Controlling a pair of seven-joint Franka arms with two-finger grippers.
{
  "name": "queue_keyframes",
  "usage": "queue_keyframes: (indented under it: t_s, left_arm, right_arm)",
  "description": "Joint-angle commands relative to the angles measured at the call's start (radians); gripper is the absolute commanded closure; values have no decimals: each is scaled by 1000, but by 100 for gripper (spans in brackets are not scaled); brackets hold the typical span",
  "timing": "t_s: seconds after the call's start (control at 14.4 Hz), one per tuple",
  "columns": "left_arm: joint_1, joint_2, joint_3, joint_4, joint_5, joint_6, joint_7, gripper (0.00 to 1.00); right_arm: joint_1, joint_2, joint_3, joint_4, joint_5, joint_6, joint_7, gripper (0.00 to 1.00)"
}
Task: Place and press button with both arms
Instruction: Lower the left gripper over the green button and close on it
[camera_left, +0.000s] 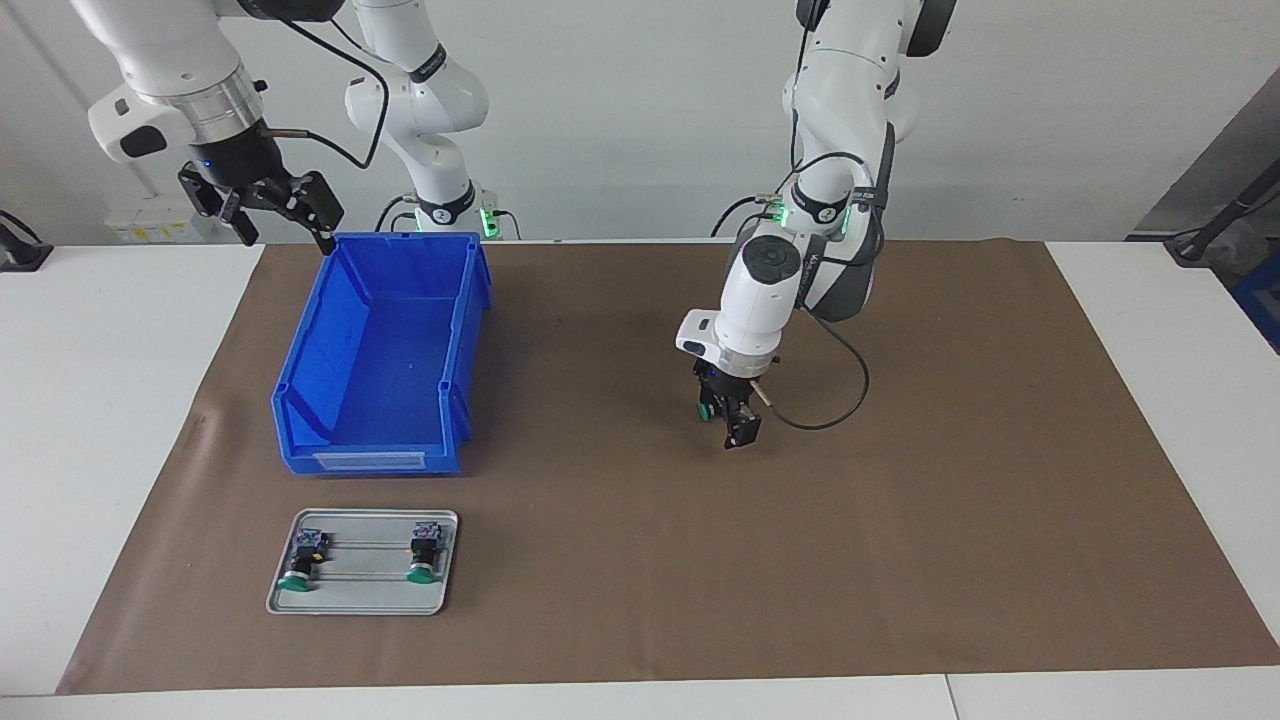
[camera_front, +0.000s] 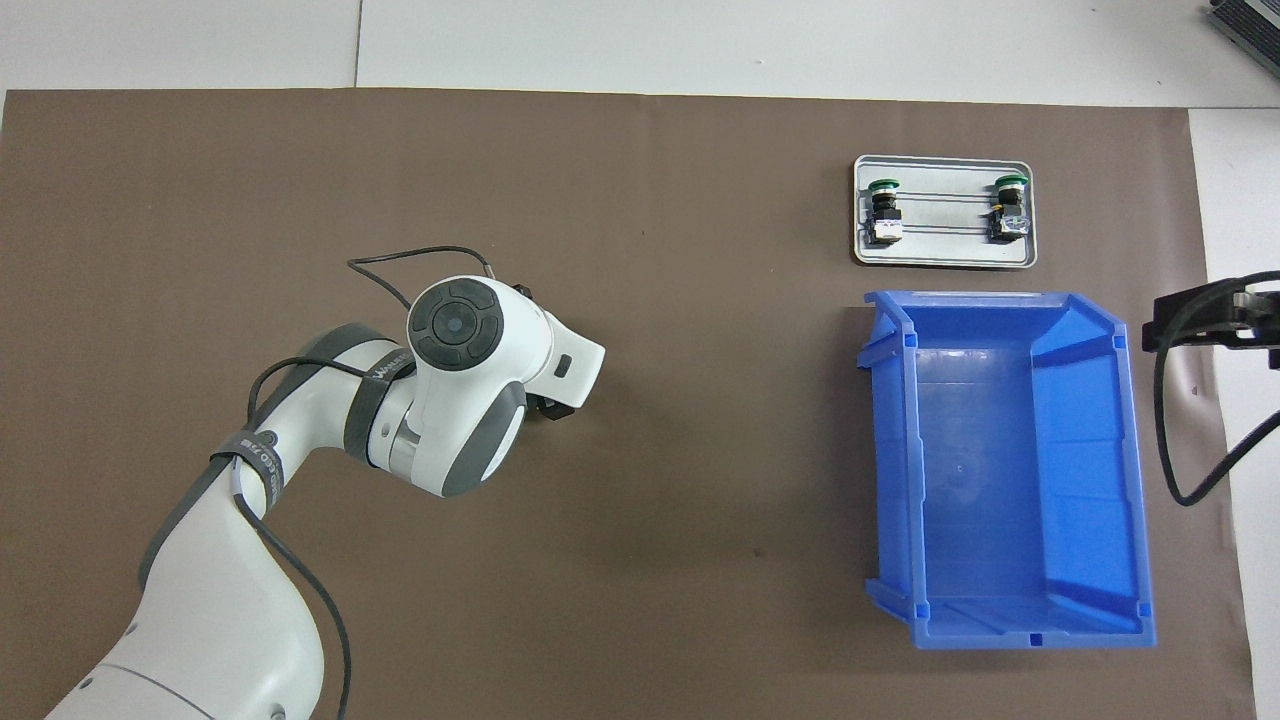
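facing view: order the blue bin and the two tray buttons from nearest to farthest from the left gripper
From the left gripper:
1. Blue bin, toward the right arm's end.
2. Button at the tray end closer to the left arm.
3. Button at the tray's other end.

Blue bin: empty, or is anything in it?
Empty: the blue bin shows only its bare blue floor in both views.

Two buttons (camera_left: 707, 409), one tray (camera_left: 362, 603), one bin (camera_left: 455, 330).
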Motion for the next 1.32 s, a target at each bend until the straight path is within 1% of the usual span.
queue_keyframes:
  t_s: [0.0,0.07,0.28,0.42,0.49,0.63,1.04,1.25]
  left_arm:
    - [-30,-22,17,-54,4,-3,11,5]
    - [-30,-27,17,-65,4,-8,11,5]
    - [-30,-33,18,-56,4,-80,5,6]
    - [-30,-41,18,-63,4,-97,-44,12]
    - [-30,-44,18,-63,4,-100,-122,16]
    - [-30,-44,18,-63,4,-98,-243,18]
    - [-30,-45,20,-68,4,-97,-603,19]
    - [-21,-44,21,-68,4,-98,-751,25]
  right_arm:
    - [-1,-3,-1,-2,-19,17,-25,0]
    - [-1,-3,0,-2,-19,24,-25,0]
    - [-1,-3,3,-2,-15,34,-28,0]
    - [-1,-3,3,-2,-9,34,-28,0]
    - [-1,-3,3,-2,-6,34,-28,0]
    - [-2,-3,3,-2,-6,43,-29,0]
    - [-2,-1,3,-2,-3,46,-29,0]
    - [-2,-1,3,-2,-3,46,-29,0]
